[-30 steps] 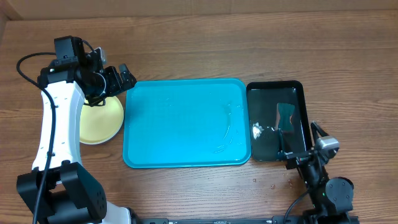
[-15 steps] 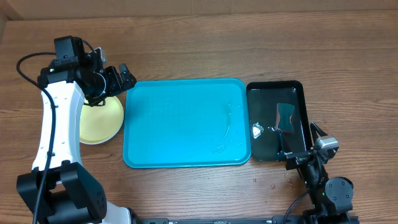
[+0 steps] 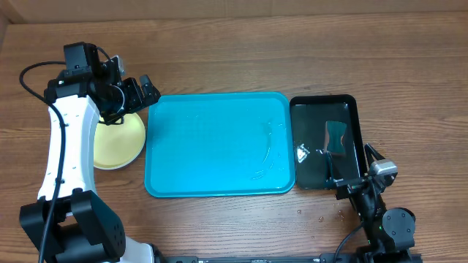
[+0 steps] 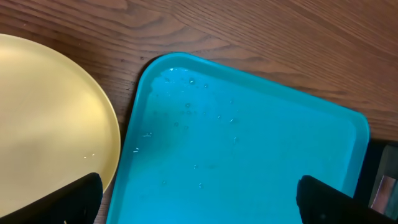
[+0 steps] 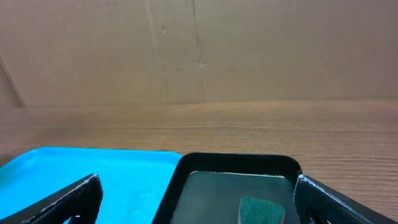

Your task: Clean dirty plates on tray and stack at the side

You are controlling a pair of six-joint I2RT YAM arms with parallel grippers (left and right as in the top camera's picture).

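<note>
A yellow-green plate (image 3: pixel 121 144) lies on the table just left of the turquoise tray (image 3: pixel 219 144), partly under my left arm. The tray holds only water droplets. My left gripper (image 3: pixel 135 98) hovers open over the gap between plate and tray; in the left wrist view the plate (image 4: pixel 50 118) and the tray (image 4: pixel 249 143) lie below the gripper (image 4: pixel 199 205), with nothing between its fingers. My right gripper (image 3: pixel 353 169) stands open at the near end of the black tray, empty, and the right wrist view shows the gripper (image 5: pixel 199 202) facing out over the black tray toward the far wall.
A smaller black tray (image 3: pixel 351 109) sits right of the turquoise one, wet inside, with a green sponge (image 3: pixel 336 135) in it. The right wrist view shows the black tray's rim (image 5: pixel 236 158) and the sponge (image 5: pixel 261 211). Small drops (image 3: pixel 319 217) dot the wood near the right arm.
</note>
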